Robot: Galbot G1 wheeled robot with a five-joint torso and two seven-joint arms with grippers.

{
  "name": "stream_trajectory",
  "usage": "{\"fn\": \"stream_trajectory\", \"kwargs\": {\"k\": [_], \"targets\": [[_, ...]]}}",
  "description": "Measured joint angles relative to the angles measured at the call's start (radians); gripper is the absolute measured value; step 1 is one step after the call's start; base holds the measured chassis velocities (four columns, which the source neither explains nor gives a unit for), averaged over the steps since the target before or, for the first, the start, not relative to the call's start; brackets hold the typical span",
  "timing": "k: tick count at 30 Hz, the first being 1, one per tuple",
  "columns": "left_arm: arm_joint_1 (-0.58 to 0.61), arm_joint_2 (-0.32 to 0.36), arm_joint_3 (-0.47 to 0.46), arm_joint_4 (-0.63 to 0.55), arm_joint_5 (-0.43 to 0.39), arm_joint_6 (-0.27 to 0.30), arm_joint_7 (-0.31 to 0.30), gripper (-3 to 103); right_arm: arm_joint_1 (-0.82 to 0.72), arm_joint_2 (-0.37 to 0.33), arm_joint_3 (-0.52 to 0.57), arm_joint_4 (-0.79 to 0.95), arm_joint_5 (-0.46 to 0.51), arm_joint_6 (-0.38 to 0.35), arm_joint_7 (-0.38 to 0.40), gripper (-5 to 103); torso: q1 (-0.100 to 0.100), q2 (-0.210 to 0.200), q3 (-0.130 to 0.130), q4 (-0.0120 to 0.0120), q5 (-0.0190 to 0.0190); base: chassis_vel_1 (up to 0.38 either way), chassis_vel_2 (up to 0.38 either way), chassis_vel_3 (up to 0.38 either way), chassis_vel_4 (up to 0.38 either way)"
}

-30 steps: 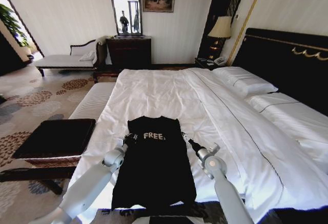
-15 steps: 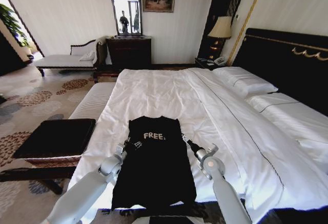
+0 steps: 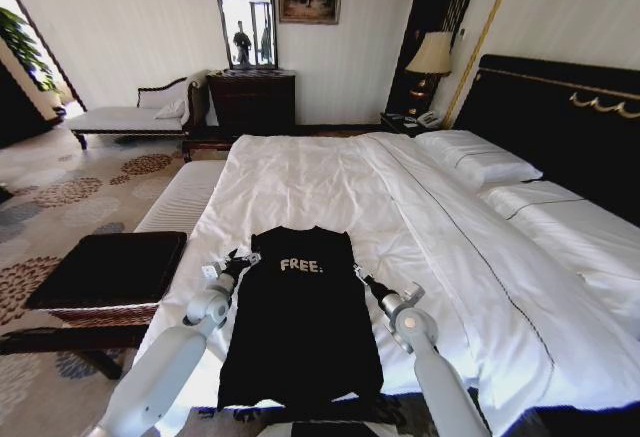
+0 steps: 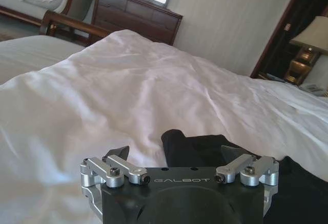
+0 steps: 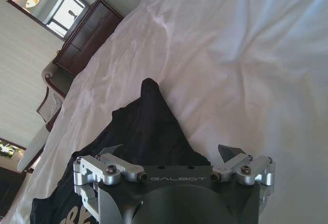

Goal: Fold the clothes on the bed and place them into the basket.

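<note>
White duvet on the bed (image 3: 330,182), black T-shirt (image 3: 300,322) between two spread claws.

Daylit room, bright. Light enters at the head view's left edge and reflects in the mirror (image 3: 247,14). Unlit lamp (image 3: 431,55) stands beside the headboard. White duvet (image 3: 330,182) near glare toward its far end; black T-shirt (image 3: 300,317) loses fold detail. Wide-angle bending at head-view edges. Wrist views slightly soft.

bed (image 3: 330,182), white duvet | black t-shirt (image 3: 300,327) flat near foot | pillows (image 3: 478,157) by headboard
</note>
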Motion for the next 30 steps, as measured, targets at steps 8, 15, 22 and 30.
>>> {"fn": "stream_trajectory", "kwargs": {"k": [8, 15, 22, 30], "targets": [[-0.130, -0.043, 0.027, 0.167, -0.040, 0.006, 0.046, 100, -0.023, -0.015, 0.012, 0.026, 0.005, 0.001, 0.003, 100, 0.000, 0.000, 0.000, -0.0003, 0.0004, 0.000, 0.000, 0.000, 0.000], [-0.161, -0.076, 0.027, 0.270, -0.058, -0.002, 0.086, 100, -0.007, -0.026, 0.006, 0.028, 0.018, 0.000, 0.009, 100, 0.000, 0.000, 0.000, 0.0002, 0.0001, 0.000, 0.000, 0.000, 0.000], [-0.240, -0.101, 0.046, 0.365, -0.061, -0.005, 0.107, 98, 0.017, -0.027, 0.000, 0.015, 0.022, -0.002, 0.016, 100, 0.000, 0.000, 0.000, 0.0000, 0.0003, 0.000, 0.000, 0.000, 0.000], [-0.291, -0.154, 0.059, 0.448, -0.064, -0.007, 0.141, 96, 0.012, -0.023, 0.003, 0.012, 0.021, -0.003, 0.018, 100, 0.000, 0.000, 0.000, -0.0002, 0.0003, 0.000, 0.000, 0.000, 0.000]]}}
